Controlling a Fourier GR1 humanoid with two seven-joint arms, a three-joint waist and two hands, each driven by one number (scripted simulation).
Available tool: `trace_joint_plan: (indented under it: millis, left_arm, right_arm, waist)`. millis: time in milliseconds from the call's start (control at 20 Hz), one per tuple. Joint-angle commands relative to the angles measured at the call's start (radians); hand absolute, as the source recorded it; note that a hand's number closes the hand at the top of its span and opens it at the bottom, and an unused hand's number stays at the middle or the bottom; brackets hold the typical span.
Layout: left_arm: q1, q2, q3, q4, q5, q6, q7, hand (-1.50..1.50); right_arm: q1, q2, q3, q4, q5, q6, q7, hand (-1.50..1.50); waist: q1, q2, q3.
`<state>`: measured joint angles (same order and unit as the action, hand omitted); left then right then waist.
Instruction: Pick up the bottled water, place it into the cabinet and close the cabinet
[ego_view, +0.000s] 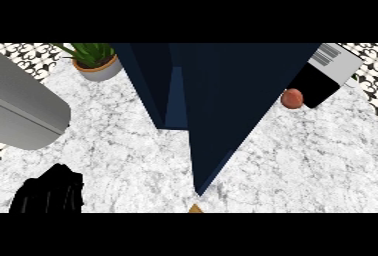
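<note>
While the dark blue cabinet (199, 100) fills the middle of my view, its open door running as a long wedge from the top edge down to a point near the bottom, I cannot find the bottled water anywhere on the white marble counter (125, 145). It may sit inside the cabinet or behind that door, but I cannot tell. My left hand (48, 192) shows well to the lower left of the cabinet, a black mass with fingers bunched and nothing visibly held. Whether they are curled or only foreshortened I cannot say. My right hand is out of view, so the left is the only one I can place. Up and left of the cabinet stands a potted plant (96, 60). To its right lies a reddish round thing (291, 98) just beside a black and white appliance (328, 72).
</note>
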<state>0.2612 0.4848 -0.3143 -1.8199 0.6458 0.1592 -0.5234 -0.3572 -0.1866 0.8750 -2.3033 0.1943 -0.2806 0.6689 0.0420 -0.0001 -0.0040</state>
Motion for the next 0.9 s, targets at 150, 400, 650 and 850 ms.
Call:
trace_joint_plan:
  millis: [150,400,650,850]
  left_arm:
    - [0.040,0.042,0.063,-0.003,0.041,-0.061,0.000,1.50]
    - [0.057,0.045,0.072,0.006,0.031,-0.106,-0.019,1.50]
    - [0.109,0.075,0.123,-0.003,0.062,-0.168,-0.020,1.50]
    - [0.178,0.106,0.174,-0.067,0.095,-0.212,-0.028,1.50]
  right_arm:
    - [-0.273,0.180,-0.169,0.330,-0.073,-0.143,0.008,1.50]
    - [-0.432,0.185,-0.313,0.574,-0.323,-0.132,-0.086,1.50]
    - [-0.458,0.186,-0.506,0.790,-0.468,0.051,-0.207,1.50]
    - [-0.511,0.130,-0.615,1.007,-0.513,0.200,-0.339,1.50]
  waist:
    - [0.012,0.007,0.001]
    - [0.009,0.009,0.003]
    - [-0.005,0.009,0.004]
    - [0.009,0.010,0.005]
